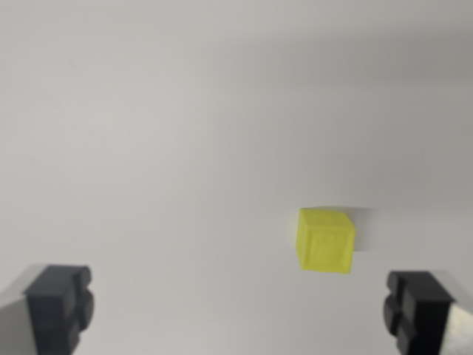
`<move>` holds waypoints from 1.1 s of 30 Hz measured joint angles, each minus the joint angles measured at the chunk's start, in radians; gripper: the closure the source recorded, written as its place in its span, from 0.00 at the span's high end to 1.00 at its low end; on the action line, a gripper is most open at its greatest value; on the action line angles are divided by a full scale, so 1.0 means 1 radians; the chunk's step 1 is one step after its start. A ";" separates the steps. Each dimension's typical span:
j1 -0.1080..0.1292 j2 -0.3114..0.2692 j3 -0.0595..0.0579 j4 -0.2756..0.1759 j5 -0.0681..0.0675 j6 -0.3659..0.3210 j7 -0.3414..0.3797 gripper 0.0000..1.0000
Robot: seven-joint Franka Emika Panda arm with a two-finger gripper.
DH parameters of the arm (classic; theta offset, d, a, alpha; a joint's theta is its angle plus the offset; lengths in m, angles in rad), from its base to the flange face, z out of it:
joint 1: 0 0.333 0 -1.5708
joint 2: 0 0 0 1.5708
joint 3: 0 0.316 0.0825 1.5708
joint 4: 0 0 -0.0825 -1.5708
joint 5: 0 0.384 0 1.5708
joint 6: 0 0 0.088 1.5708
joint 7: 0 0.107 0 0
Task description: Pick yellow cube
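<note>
Nearest the camera were the two black fingers of the gripper, one at the wrist view's lower left corner and the other at its lower right. They stood wide apart with nothing between them, so the gripper was open and held nothing. Both were cut off by the bottom edge of the picture and a little blurred.

Beyond them lay a plain pale grey desk, which filled the rest of the view. The yellow cube sat on it, right of the middle in the wrist view and nearer the right-hand finger than the left, but apart from both. It rested flat, turned slightly askew, and a soft shadow fell behind it and on its right. No container showed anywhere in the view.
</note>
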 joint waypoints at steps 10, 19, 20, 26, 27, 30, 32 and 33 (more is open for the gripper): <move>-0.006 -0.007 0.000 -0.031 0.000 0.022 -0.003 1.00; -0.019 -0.014 0.000 -0.099 0.000 0.082 -0.011 1.00; -0.020 -0.014 0.000 -0.106 0.000 0.088 -0.012 1.00; -0.029 -0.016 0.000 -0.149 0.000 0.128 -0.019 1.00; -0.030 -0.016 0.000 -0.156 0.000 0.135 -0.020 1.00; -0.035 -0.016 0.000 -0.177 0.000 0.155 -0.023 1.00; -0.038 -0.016 0.000 -0.190 0.000 0.168 -0.025 1.00; -0.040 -0.015 0.000 -0.196 0.000 0.175 -0.026 1.00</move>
